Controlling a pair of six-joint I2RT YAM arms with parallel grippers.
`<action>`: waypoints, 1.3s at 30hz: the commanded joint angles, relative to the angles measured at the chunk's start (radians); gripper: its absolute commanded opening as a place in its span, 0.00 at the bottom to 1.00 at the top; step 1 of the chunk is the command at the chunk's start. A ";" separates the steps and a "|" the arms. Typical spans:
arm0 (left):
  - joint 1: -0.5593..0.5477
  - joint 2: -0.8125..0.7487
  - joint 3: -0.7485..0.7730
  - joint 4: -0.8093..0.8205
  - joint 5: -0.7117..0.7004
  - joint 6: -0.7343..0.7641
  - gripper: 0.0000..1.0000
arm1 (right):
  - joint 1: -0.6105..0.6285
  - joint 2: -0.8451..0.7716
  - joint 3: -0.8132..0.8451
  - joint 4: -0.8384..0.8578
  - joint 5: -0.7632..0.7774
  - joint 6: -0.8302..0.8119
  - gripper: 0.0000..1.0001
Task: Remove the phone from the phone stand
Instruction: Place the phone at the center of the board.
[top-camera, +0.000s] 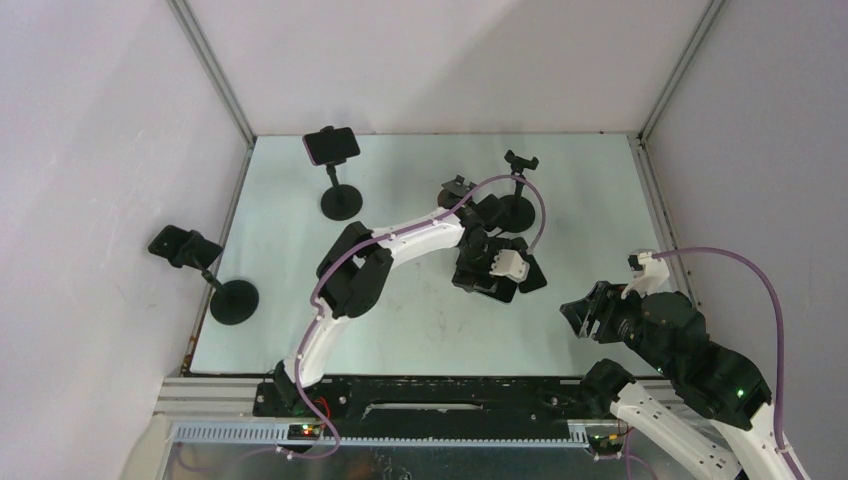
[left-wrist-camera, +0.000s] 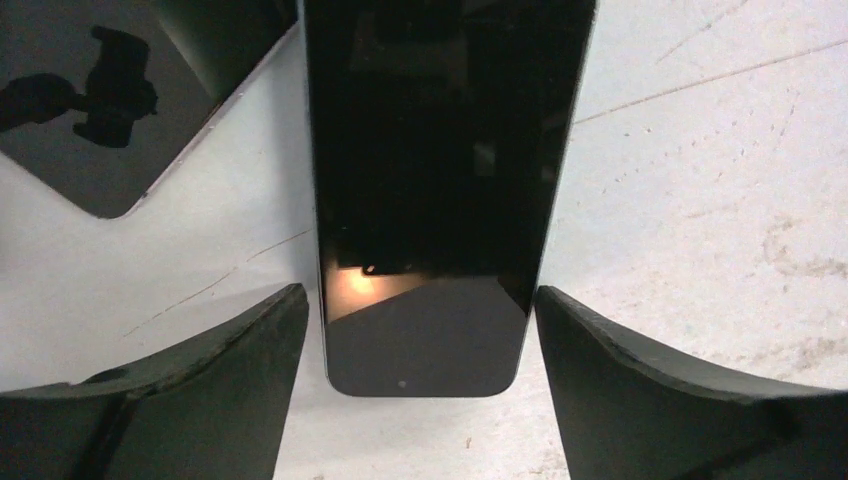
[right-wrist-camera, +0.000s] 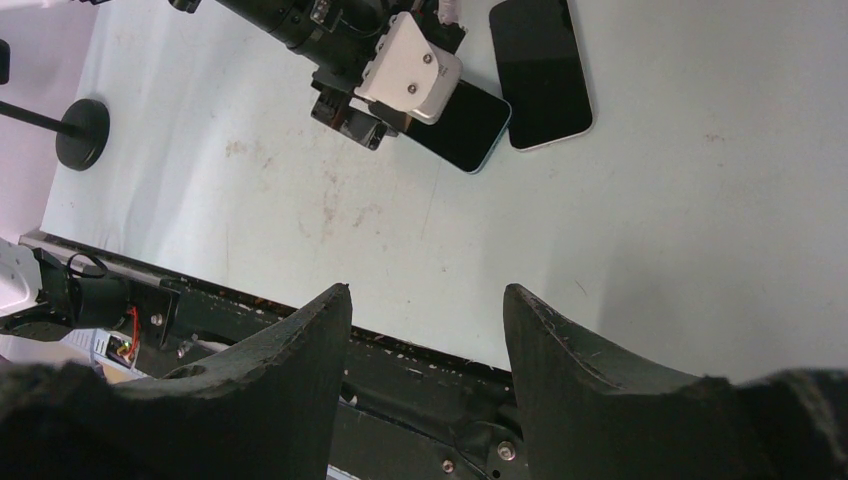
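A black phone lies flat, screen up, on the pale table. My left gripper is open and straddles its near end, with a small gap on each side. A second phone lies flat to its right. In the top view my left gripper hovers mid-table over these phones. An empty stand is just behind it. Two stands still hold phones, one at the back left and one at the left. My right gripper is open and empty, also in its wrist view.
The round stand bases rest on the table. The walls of the enclosure close in on the left, back and right. The black base rail runs along the near edge. The right wrist view shows both flat phones.
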 joint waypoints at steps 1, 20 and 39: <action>-0.001 -0.086 -0.034 0.070 -0.002 -0.019 0.91 | 0.001 0.004 -0.001 0.016 -0.008 -0.016 0.60; 0.004 -0.535 -0.389 0.472 0.049 -0.392 1.00 | 0.002 0.011 -0.001 0.043 -0.041 0.008 0.59; -0.040 -0.781 -1.115 1.305 -0.349 -2.051 1.00 | 0.033 0.144 -0.061 0.157 -0.095 0.041 0.58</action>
